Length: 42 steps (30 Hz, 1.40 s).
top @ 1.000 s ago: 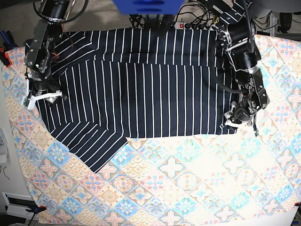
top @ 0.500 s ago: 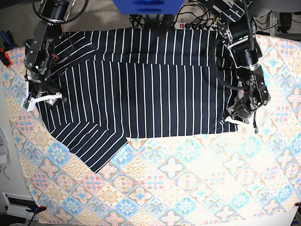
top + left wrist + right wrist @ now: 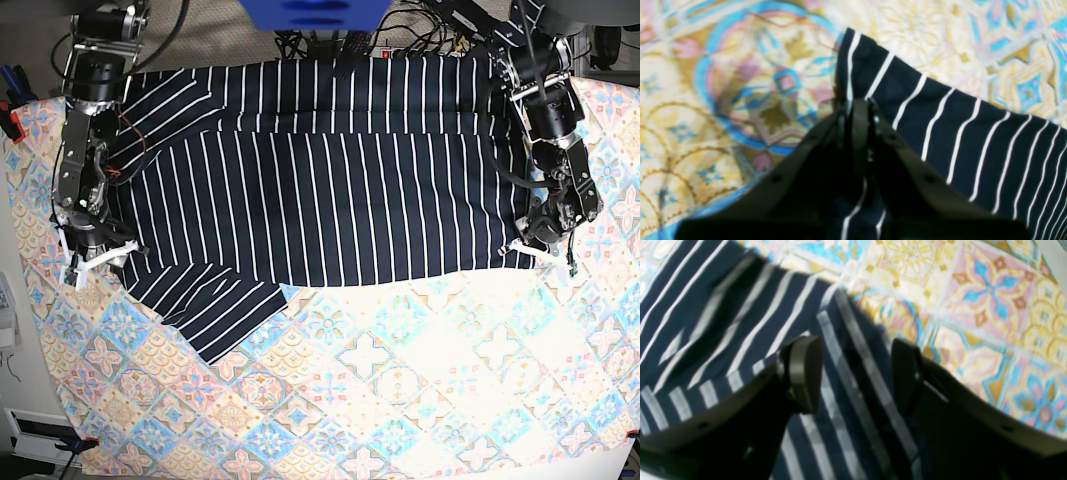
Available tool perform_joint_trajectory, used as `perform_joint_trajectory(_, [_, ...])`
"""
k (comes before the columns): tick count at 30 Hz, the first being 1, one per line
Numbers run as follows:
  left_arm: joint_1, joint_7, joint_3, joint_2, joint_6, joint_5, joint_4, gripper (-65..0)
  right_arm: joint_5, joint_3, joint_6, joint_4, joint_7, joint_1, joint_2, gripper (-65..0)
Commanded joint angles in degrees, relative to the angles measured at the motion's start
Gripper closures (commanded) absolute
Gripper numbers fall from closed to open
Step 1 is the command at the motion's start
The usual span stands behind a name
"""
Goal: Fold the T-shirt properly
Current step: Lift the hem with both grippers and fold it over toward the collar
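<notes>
T-shirt (image 3: 320, 170): lay spread on the patterned cloth (image 3: 400, 400).
Left gripper (image 3: 857, 110): clenched on the T-shirt's corner.
Right gripper (image 3: 853, 373): fingers apart over the T-shirt's opposite edge.

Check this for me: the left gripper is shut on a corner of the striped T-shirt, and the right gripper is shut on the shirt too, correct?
Not quite. The left gripper is indeed shut on a corner of the T-shirt, but the right gripper is open: the right wrist view shows its fingers spread apart over the striped fabric, gripping nothing.
</notes>
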<state>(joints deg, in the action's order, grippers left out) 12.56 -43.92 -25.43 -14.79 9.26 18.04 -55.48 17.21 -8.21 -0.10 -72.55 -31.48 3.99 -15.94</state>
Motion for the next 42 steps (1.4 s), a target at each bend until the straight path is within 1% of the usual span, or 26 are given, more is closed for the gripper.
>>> perform_joint_trajectory(1, [1.03,0.45,-0.2,-1.26,-0.25,-0.15,-0.74,0.0,-0.03,0.95,-0.03,0.95,2.25,2.38,-1.68,-32.5])
perform_joint_trajectory(3, [1.11,0.45,-0.2,-1.35,-0.25,-0.15,-0.74,0.0,-0.03,3.59,-0.03,4.2,3.75,4.49,-2.82,-32.6])
perform_joint_trajectory(6, [1.2,0.45,-0.2,-1.35,-0.25,-0.15,-0.74,0.0,-0.03,9.22,-0.03,9.92,6.03,8.54,-4.58,-32.6])
perform_joint_trajectory(10, [1.38,0.45,-0.2,-1.35,-0.25,-0.15,-0.74,0.0,-0.03,15.64,-0.03,18.36,10.34,13.73,-5.55,-32.6])
perform_joint_trajectory(13, [1.38,0.45,-0.2,-1.35,-0.25,-0.15,-0.74,0.0,-0.03,18.45,-0.03,23.54,12.54,16.89,-6.34,-32.7])
perform_joint_trajectory(15, [1.38,0.45,-0.2,-1.35,-0.25,-0.15,-0.74,0.0,-0.03,19.15,-0.03,27.06,13.24,18.65,-6.34,-34.3])
perform_joint_trajectory(18, [1.29,0.45,-0.2,-1.35,-0.25,-0.15,-0.74,0.0,-0.03,19.06,-0.03,30.84,13.24,19.97,-6.34,-39.9])
perform_joint_trajectory(20, [1.2,0.45,-0.2,-1.26,-0.25,-0.15,-0.74,0.0,-0.03,19.33,-0.03,31.37,13.33,20.14,-6.34,-43.5])
perform_joint_trajectory(22, [1.2,0.45,-0.2,-1.17,-0.25,-0.15,-0.74,0.0,-0.03,19.42,-0.03,31.37,13.33,20.14,-6.34,-45.7])
perform_joint_trajectory(29, [1.29,0.45,-0.2,-0.99,-0.25,-0.15,-0.74,0.0,-0.03,19.59,0.05,31.81,13.33,20.14,-6.25,-46.0])
perform_joint_trajectory(32, [1.2,0.45,-0.2,-0.99,-0.25,-0.15,-0.74,0.0,-0.03,19.59,0.05,35.06,13.33,20.14,-6.08,-45.7])
perform_joint_trajectory(33, [1.2,0.45,-0.2,-0.99,-0.25,-0.15,-0.74,0.0,-0.03,19.59,0.58,36.47,13.33,20.14,-5.99,-44.6])
perform_joint_trajectory(34, [1.2,0.45,-0.2,-0.99,-0.25,-0.15,-0.74,0.0,-0.03,19.59,1.9,37.35,13.42,20.14,-5.99,-43.4])
perform_joint_trajectory(36, [1.2,0.45,-0.2,-0.99,-0.25,-0.15,-0.74,0.0,-0.03,19.59,6.56,38.66,14.91,20.14,-5.9,-38.9])
perform_joint_trajectory(37, [1.2,0.45,-0.2,-0.99,-0.25,-0.15,-0.74,0.0,-0.03,19.59,8.32,38.93,15.44,20.14,-5.9,-36.5])
perform_joint_trajectory(39, [1.2,0.45,-0.2,-0.99,-0.25,-0.15,-0.74,0.0,-0.03,19.59,10.96,38.93,15.7,20.06,-5.9,-30.3])
perform_joint_trajectory(42, [1.11,0.45,-0.2,-0.99,-0.25,-0.15,-0.74,0.0,-0.03,19.15,13.77,38.93,15.62,19.97,-5.9,-19.7])
